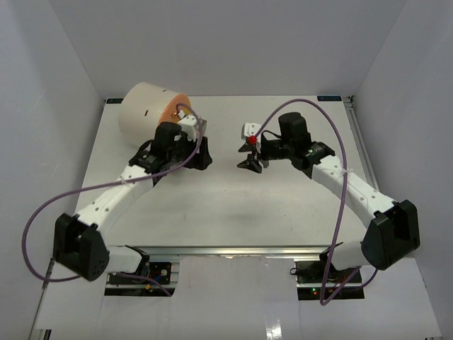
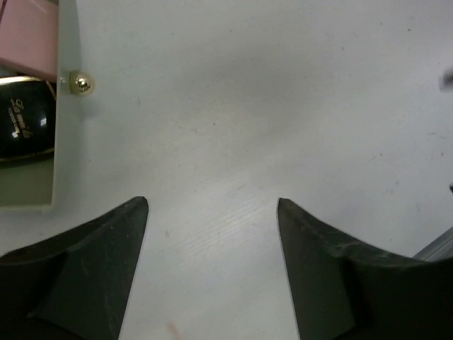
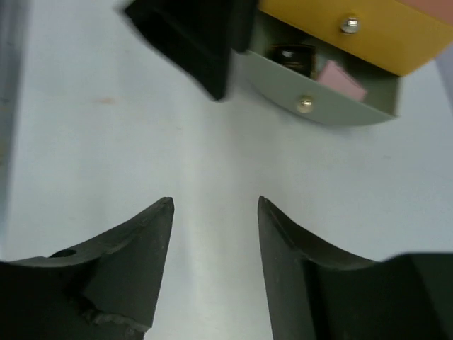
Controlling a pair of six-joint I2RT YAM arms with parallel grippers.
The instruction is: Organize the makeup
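Note:
A drawer of the cream cylinder is pulled open. In the left wrist view it holds a pink pad and a black round jar with gold lettering. The right wrist view shows the same drawer with a pink pad and a dark, gold-trimmed item. My left gripper is open and empty just right of the drawer. My right gripper is open and empty over bare table, facing the drawer. The tan bottles and clear jar are out of view.
A yellow drawer front with a metal knob sits above the open drawer. A small white piece with a red dot sits just behind the right gripper. White walls enclose the table on three sides.

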